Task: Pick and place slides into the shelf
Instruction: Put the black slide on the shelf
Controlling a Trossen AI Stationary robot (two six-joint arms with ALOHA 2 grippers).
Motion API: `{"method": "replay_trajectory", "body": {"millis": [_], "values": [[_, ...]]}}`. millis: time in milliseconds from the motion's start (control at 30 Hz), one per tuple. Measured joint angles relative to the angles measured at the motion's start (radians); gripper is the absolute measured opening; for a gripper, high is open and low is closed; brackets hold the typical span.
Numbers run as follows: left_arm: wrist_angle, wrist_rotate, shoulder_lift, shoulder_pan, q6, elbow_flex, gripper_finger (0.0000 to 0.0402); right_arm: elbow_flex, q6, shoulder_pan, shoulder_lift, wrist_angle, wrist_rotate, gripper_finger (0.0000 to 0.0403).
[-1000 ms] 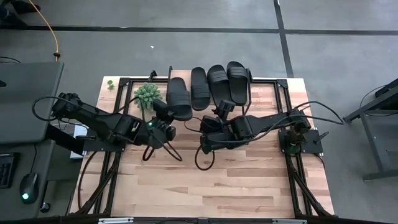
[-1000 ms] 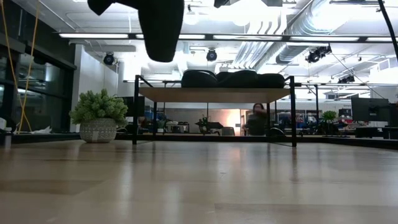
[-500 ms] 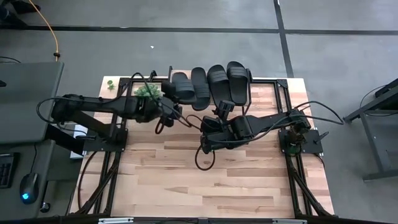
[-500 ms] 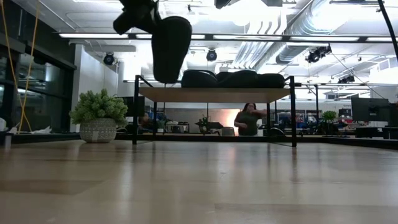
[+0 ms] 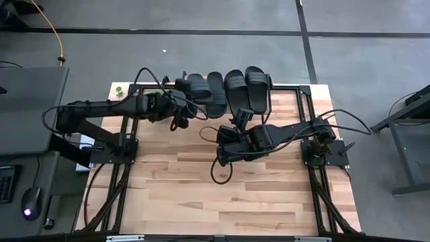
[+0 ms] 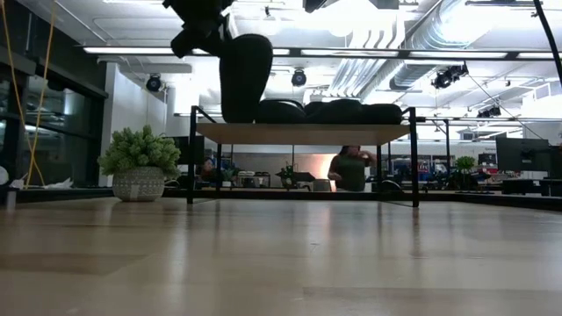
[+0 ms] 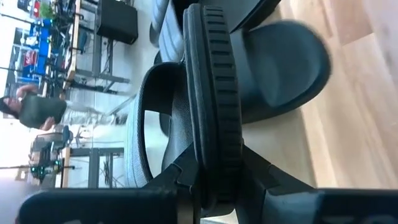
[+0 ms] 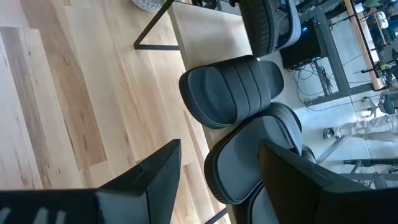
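At upper centre of the high view, the left gripper pinches the fourth slide edge-up, long axis vertical, over the shelf's open left end, while the right gripper waits spread nearby.

Left arm reaching far, jaws clamped; right arm mid-table, jaws parted.

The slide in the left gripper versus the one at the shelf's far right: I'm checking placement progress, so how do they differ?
The held slide hangs on edge, pinched by the left gripper above the shelf's left end; the rightmost slide lies flat on the shelf top, strap up. The held one is gripped; the rightmost is untouched, with the right gripper open nearby. Both are matching black ribbed slides.
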Motion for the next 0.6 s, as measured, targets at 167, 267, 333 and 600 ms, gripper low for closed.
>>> {"method": "replay_trajectory", "body": {"millis": [167,267,333,600], "values": [[-0.002,0.04,0.0,0.041,0.002,0.0,0.005,0.0,0.0,0.0,0.0,0.0,0.0,0.0204],[0.024,0.072,0.0,0.064,0.01,-0.016,0.005,0.0,0.0,0.0,0.0,0.0,0.0,0.0204],[0.036,0.078,0.0,0.077,0.014,-0.031,0.005,0.0,0.0,0.0,0.0,0.0,0.0,0.0204],[0.037,0.099,0.0,0.118,0.013,-0.094,0.005,0.0,0.0,0.0,0.0,0.0,0.0,0.0204]]}}
